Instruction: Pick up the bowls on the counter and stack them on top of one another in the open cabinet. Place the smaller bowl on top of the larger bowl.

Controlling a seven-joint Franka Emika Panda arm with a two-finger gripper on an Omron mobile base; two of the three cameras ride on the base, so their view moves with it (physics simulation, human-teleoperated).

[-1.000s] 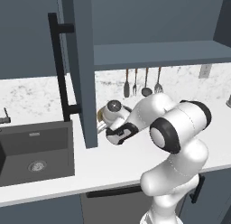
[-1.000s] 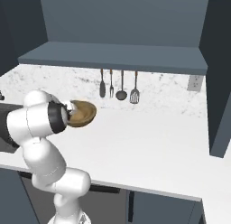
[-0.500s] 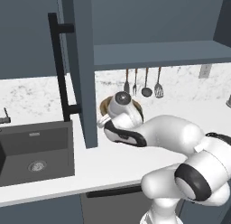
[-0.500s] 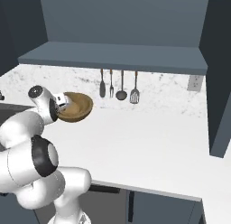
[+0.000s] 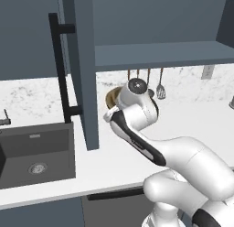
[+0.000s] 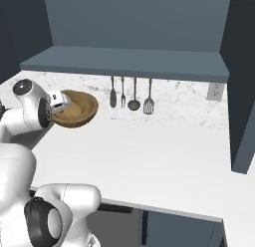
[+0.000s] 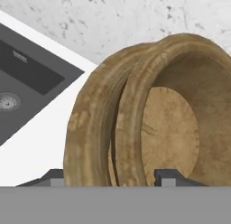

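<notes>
We clamp our gripper [image 7: 108, 180] on the wooden bowl's [image 6: 74, 109] rim, holding it above the counter [image 6: 149, 151], below the cabinet shelf [image 6: 124, 61].

White counter [image 6: 149, 151] with inset sink [image 5: 34, 150]

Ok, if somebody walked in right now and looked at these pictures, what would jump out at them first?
Probably the brown wooden bowl held up off the white counter at the gripper, its rim between the fingertips in the hand view. Next, the open cabinet with its bare shelf above, and the three utensils hanging under it. The dark sink sits left.
</notes>
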